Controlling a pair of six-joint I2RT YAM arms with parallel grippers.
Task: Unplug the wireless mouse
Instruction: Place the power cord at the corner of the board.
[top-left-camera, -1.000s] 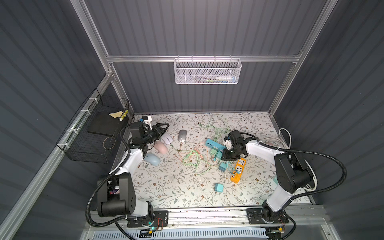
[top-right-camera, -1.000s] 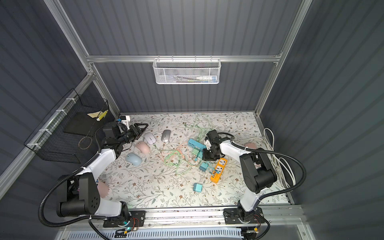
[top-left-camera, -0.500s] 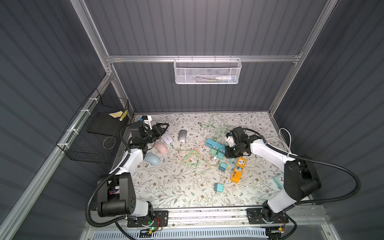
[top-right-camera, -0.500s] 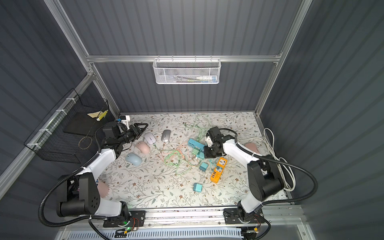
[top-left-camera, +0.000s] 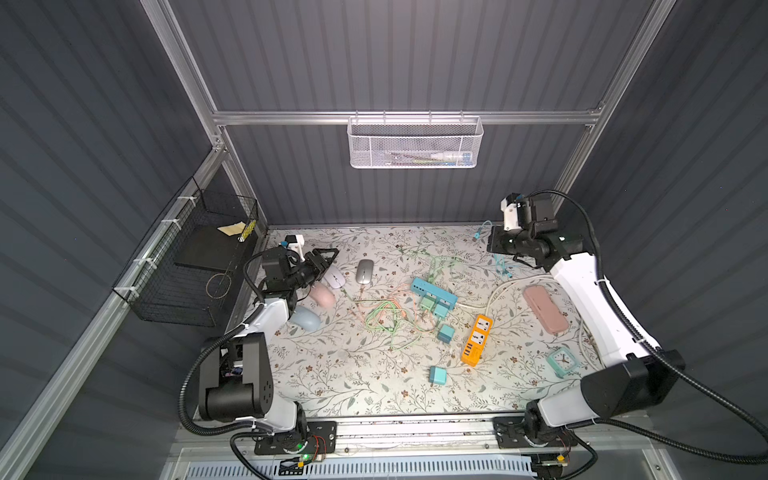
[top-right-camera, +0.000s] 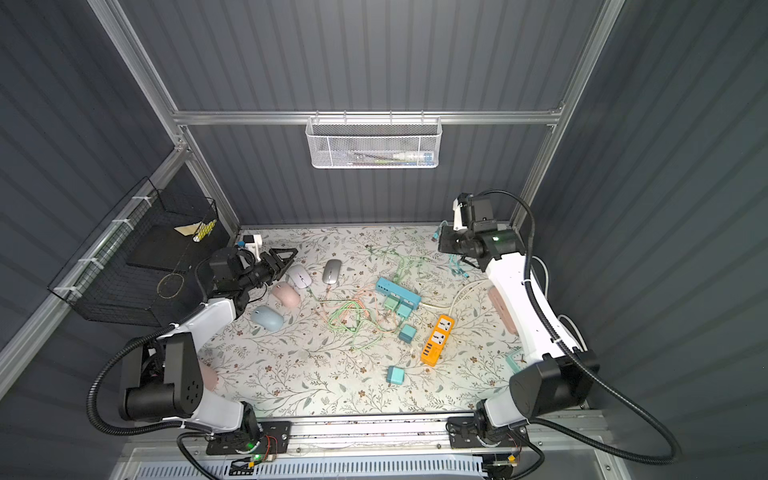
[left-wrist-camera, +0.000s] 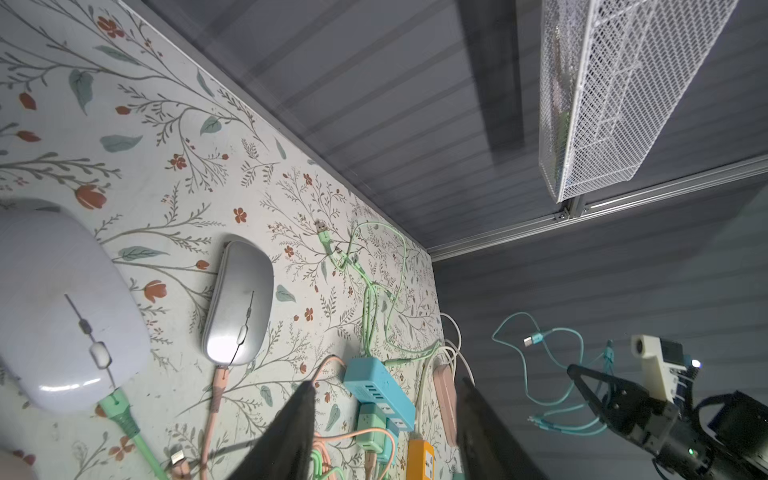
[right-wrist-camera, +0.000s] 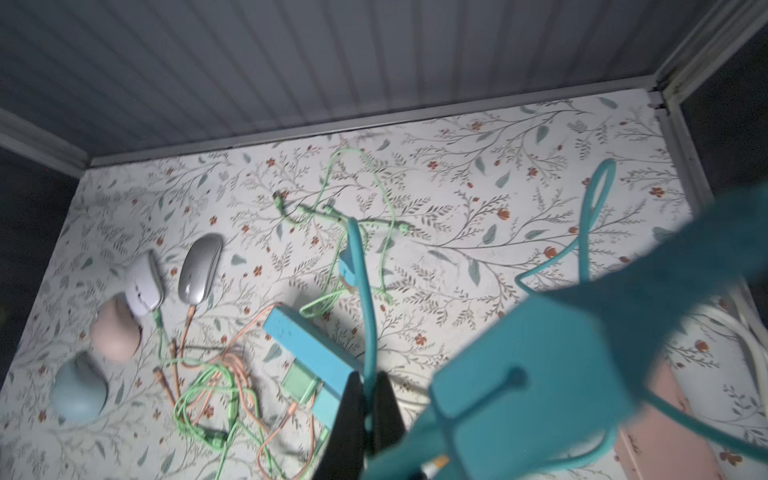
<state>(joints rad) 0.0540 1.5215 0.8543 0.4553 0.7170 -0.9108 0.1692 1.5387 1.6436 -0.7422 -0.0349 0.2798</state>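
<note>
Right wrist view: right gripper (right-wrist-camera: 369, 376) fully closed, pinching the teal cable (right-wrist-camera: 366, 299); a blurred teal block (right-wrist-camera: 532, 382) sits close to the lens. Left wrist view: left gripper (left-wrist-camera: 384, 384) with jaws partly apart, holding nothing. Both top views, table (top-left-camera: 374, 374) read as a clock with 12 at the back wall: left gripper at 10, white mouse (top-left-camera: 335, 276) just beside it at its 5 o'clock with green cable (left-wrist-camera: 124, 419) plugged in, silver mouse (top-left-camera: 364, 271) beyond with peach cable (left-wrist-camera: 214, 399) plugged in, right gripper at 2, well apart from both.
</note>
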